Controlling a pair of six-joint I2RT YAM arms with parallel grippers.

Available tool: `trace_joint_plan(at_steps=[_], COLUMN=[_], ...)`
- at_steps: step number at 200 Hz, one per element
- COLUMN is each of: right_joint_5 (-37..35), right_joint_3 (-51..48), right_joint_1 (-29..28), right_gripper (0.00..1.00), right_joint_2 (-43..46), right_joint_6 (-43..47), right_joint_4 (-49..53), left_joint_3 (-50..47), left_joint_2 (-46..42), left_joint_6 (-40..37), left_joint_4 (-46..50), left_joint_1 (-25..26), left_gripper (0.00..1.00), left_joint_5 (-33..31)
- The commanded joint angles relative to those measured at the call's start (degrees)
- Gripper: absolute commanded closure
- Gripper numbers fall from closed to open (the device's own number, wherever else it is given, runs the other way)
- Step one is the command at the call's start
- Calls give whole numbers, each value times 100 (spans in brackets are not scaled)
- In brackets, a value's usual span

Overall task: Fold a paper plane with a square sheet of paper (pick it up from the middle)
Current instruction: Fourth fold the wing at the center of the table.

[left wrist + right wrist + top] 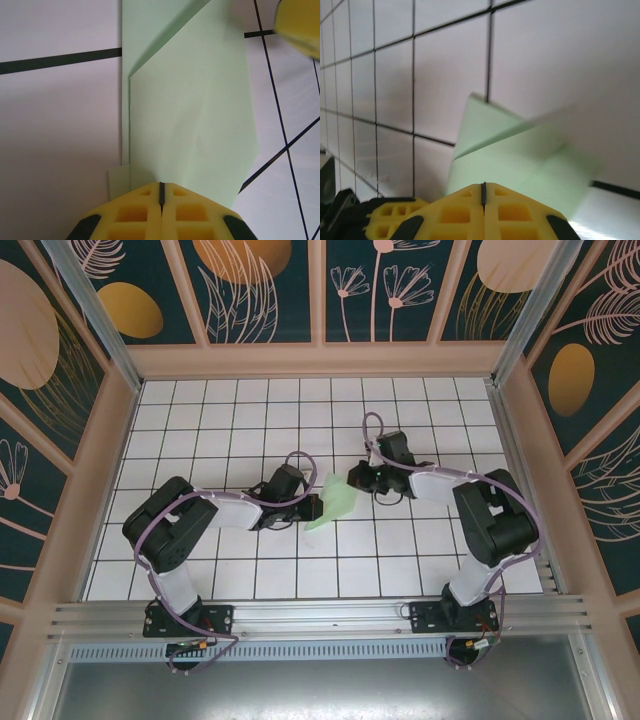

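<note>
While the gridded table [200,430] carries the part-folded sheet of paper [335,502] at mid-frame, the left claw [161,186], clenched, should hold its end firmly down as the right claw [483,186], clenched but empty, moves clear of the folded flap.

The right end effector [483,187], two yellow latticed plastic fingers pressed together along a thin dark seam, is empty above a folded sheet of pale mint-green paper [520,155]. The paper reaches up from beyond the fingers to a pointed corner, a diagonal fold crossing it, over the white bench [550,60] ruled with black grid lines.
</note>
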State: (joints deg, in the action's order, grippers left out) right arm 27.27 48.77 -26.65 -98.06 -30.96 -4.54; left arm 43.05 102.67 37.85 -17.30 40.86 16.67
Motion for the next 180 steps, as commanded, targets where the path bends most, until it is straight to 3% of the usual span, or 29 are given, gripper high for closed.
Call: trace_joint_plan(at_steps=[1, 42, 109, 147, 180], right_joint_5=[233, 336, -289, -241, -46], right_joint_3=[17, 288, 782, 796, 252], right_joint_1=[-339, -273, 1007, 923, 502], right_gripper=[100, 100, 100, 100, 100], right_joint_2=[-305, -900, -1247, -537, 66], right_joint_6=[-86, -47, 330, 217, -165], right_joint_4=[-224, -259, 178, 181, -22], left_joint_3=[-115, -126, -174, -155, -191], left_joint_2=[81, 93, 172, 184, 136], left_joint_6=[-113, -93, 10, 154, 581], left_joint_4=[759, 772, 517, 297, -166], left_joint_1=[-43, -43, -43, -51, -43], left_gripper=[100, 100, 100, 100, 100], left_joint_5=[-41, -41, 97, 94, -24])
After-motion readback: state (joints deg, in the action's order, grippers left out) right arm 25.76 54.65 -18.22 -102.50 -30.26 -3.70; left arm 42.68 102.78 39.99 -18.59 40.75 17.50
